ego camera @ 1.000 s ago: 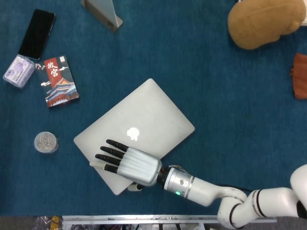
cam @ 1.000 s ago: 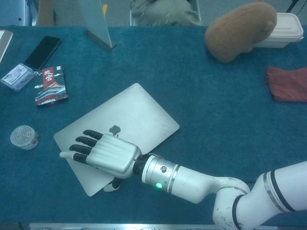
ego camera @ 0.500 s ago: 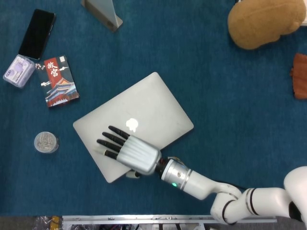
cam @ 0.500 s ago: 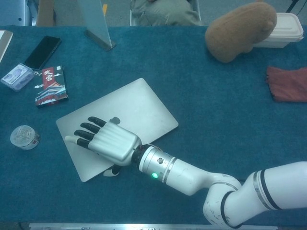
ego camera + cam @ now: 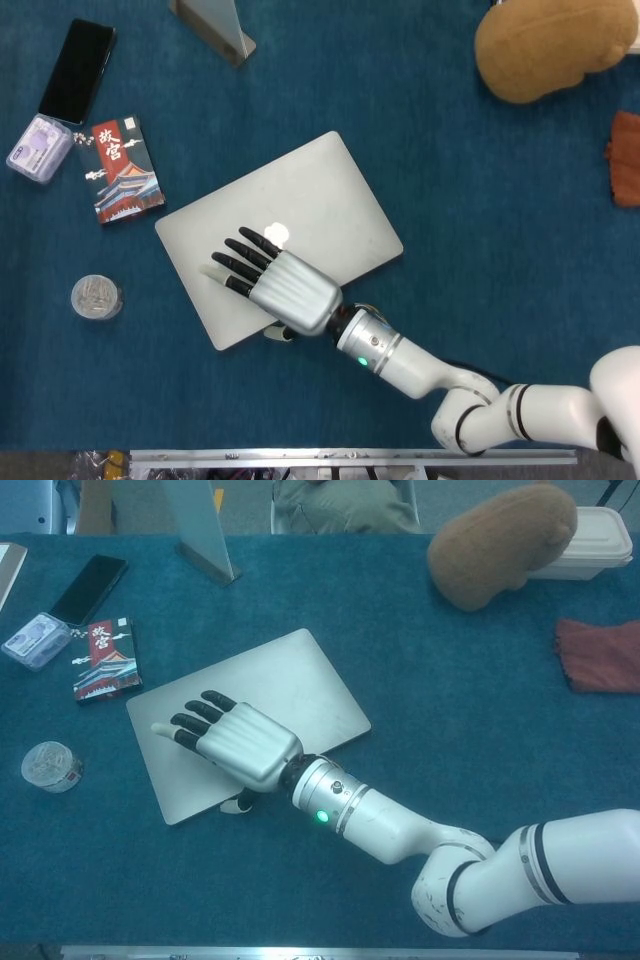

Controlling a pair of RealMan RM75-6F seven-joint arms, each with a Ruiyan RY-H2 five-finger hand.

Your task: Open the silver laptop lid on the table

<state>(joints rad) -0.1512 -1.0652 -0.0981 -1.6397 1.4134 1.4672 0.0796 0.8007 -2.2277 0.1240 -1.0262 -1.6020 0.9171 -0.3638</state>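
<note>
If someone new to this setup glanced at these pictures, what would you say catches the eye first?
First, the right hand lying flat, fingers spread, on the closed silver laptop in the middle of the blue table, the white arm reaching in from the near right. Next, the brown plush lump at the far right corner. Then the clutter at far left: a black phone and a red-and-blue card pack.

Even, fairly bright overhead light with a cool blue cast fills both views, shadows are faint, the silver laptop lid shows mild sheen, and focus stays sharp throughout.
</note>
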